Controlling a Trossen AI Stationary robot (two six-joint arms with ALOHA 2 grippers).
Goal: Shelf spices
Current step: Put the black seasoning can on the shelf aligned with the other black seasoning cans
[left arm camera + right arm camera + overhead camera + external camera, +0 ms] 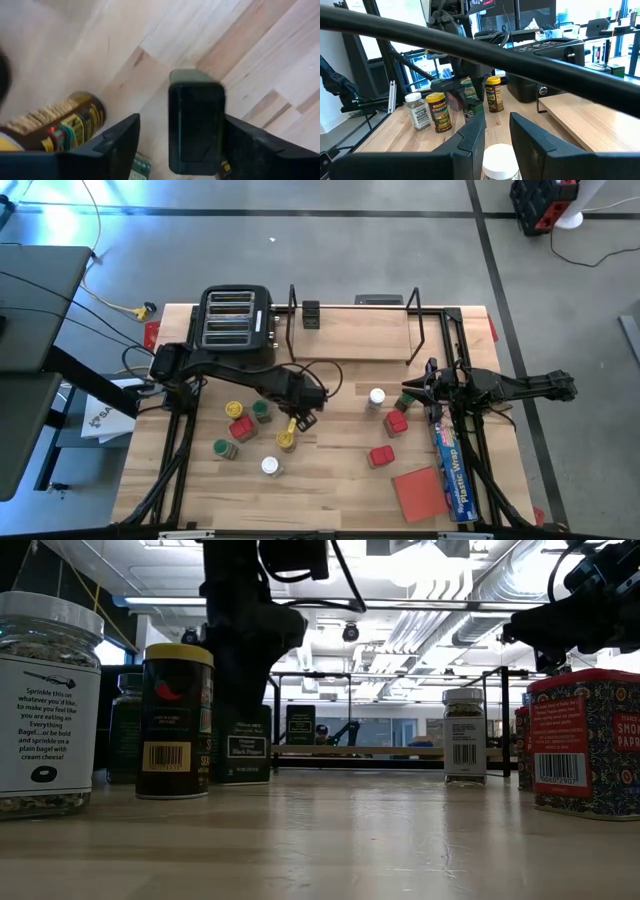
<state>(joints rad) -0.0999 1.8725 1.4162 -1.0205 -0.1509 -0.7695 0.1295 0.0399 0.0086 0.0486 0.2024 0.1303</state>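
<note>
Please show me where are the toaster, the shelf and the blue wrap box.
toaster [236, 318], high view, on its slotted top.
shelf [360, 330], high view, on a bare part of its wooden board.
wrap box [452, 465], high view, on the middle of its long blue side.

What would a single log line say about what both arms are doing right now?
left gripper: around dark square tin, table centre | right gripper: open above white-lidded jar | shelf: one dark tin placed

table [330, 480] | toaster [236, 318], shelf [370, 332], spices [381, 456], maybe plastic-wrap box [452, 465]
</note>
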